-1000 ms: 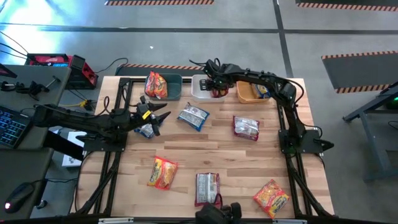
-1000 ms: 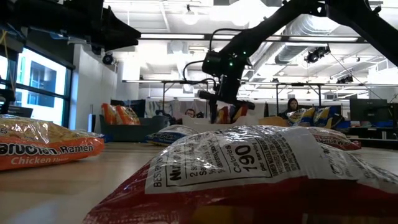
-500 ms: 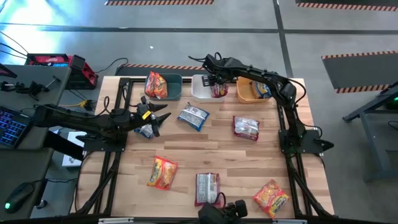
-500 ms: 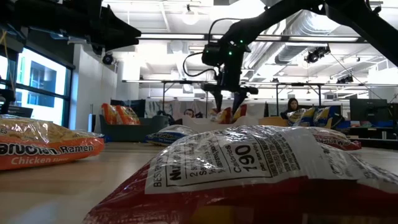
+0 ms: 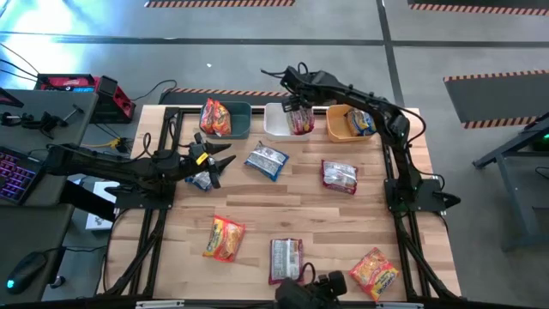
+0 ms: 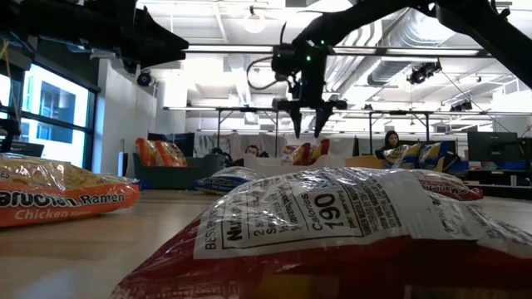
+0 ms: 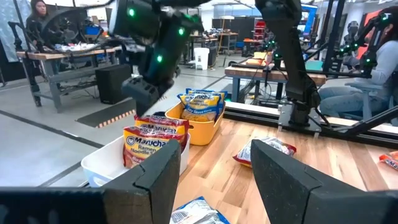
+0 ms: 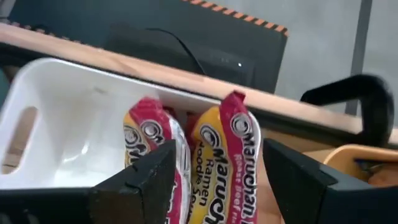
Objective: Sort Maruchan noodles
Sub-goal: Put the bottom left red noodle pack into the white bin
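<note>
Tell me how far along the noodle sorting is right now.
Done: packets stand in the blue bin, white bin and orange bin. In hand: nothing; the right gripper hangs open over the white bin, the left gripper is open too. Left: six packets loose on the table.

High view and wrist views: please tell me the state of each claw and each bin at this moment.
Right claw: open, empty, above the white bin.
Left claw: open, empty, over the table's left side.
White bin: holds two maroon packets standing on edge.
Dark-blue bin: holds two orange-red packets.
Orange bin: holds yellow-blue packets.
</note>
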